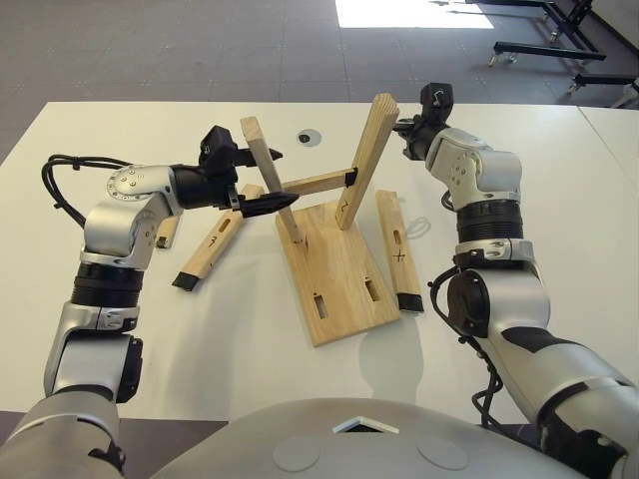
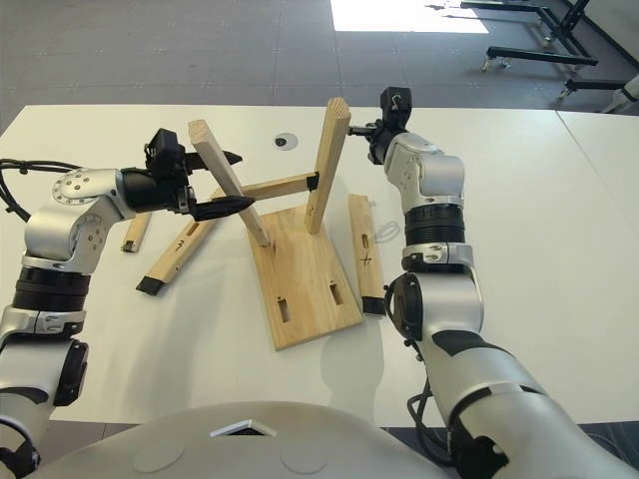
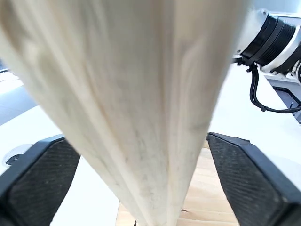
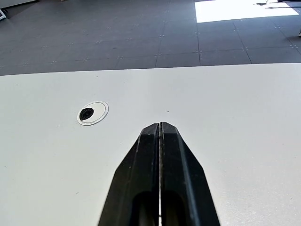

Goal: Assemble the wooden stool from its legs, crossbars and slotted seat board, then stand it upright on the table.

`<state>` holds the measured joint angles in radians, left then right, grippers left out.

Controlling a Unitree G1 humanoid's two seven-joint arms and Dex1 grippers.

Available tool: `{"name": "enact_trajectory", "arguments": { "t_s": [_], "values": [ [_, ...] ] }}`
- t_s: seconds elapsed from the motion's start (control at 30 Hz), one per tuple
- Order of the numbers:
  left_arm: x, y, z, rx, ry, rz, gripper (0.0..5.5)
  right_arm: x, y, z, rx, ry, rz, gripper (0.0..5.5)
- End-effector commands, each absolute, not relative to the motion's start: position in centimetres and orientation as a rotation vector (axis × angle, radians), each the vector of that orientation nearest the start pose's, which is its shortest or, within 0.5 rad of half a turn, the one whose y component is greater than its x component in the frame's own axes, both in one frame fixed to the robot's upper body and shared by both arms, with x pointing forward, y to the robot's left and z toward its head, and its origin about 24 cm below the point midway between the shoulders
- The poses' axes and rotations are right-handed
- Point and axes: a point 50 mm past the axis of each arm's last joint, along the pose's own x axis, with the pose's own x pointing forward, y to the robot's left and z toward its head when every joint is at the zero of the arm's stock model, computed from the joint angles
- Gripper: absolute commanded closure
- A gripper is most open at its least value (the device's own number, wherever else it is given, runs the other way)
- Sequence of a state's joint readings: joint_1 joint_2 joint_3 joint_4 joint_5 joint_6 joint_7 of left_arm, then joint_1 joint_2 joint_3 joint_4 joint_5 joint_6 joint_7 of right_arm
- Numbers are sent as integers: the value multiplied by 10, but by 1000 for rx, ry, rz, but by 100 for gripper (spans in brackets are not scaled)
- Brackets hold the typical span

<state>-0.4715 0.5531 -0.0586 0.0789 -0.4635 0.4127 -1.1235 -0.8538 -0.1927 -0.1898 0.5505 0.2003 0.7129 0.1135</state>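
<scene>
The wooden stool (image 1: 329,249) sits half built in the middle of the white worktop (image 1: 220,349), legs up. Its seat board (image 2: 305,264) lies flat with the slotted face upward, its long axis running away from the robot and the near end swung slightly to the right. At the far left, a short wooden piece (image 1: 167,232) lies partly hidden under the left arm. Just beside it the left-hand loose leg (image 1: 210,249) lies flat, its dark-capped end toward the robot and its length pointing away and to the right. The left end effector (image 1: 283,178) reaches in from the left, spread around the left leg (image 1: 258,135); its pads (image 3: 37,183) stand either side of the wood with gaps showing. That leg rises from the far part of the board and tilts up and to the left. A crossbar (image 1: 315,183) runs roughly level from it to the right leg (image 1: 364,160), which leans up and to the right. The right end effector (image 1: 402,128) hangs just beside that leg's top, its fingers (image 4: 150,155) pressed together on nothing. The right-hand loose leg (image 1: 397,249) lies flat along the board's right edge, dark end nearest the robot. A round grommet (image 1: 309,136) sits in the worktop behind the legs.
</scene>
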Motion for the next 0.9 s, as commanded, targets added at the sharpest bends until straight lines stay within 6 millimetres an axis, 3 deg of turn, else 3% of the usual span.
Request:
{"name": "enact_trajectory", "arguments": {
  "t_s": [0.03, 0.2, 0.4, 0.53, 0.6, 0.67, 0.77, 0.9],
  "values": [
    [289, 179, 146, 34, 105, -1210, 16, 390, -173, 132, 131, 386, 97, 550],
    [263, 201, 152, -15, 115, -1171, 12, 393, -190, 131, 144, 382, 59, 550],
    [225, 255, 164, -68, 101, -925, 12, 386, -242, 127, 153, 363, -81, 550],
    [216, 296, 144, -138, 114, -344, 12, 373, -282, 123, 143, 349, -200, 550],
    [213, 299, 116, -216, 242, -106, 12, 362, -304, 120, 144, 343, -272, 550],
    [218, 288, 88, -310, 360, 24, 12, 357, -313, 118, 138, 340, -308, 550],
    [244, 269, 72, -350, 457, 98, 12, 358, -309, 115, 142, 333, -308, 550],
    [268, 264, 57, -209, 519, 159, 12, 365, -291, 112, 143, 328, -268, 550]
  ]
}}
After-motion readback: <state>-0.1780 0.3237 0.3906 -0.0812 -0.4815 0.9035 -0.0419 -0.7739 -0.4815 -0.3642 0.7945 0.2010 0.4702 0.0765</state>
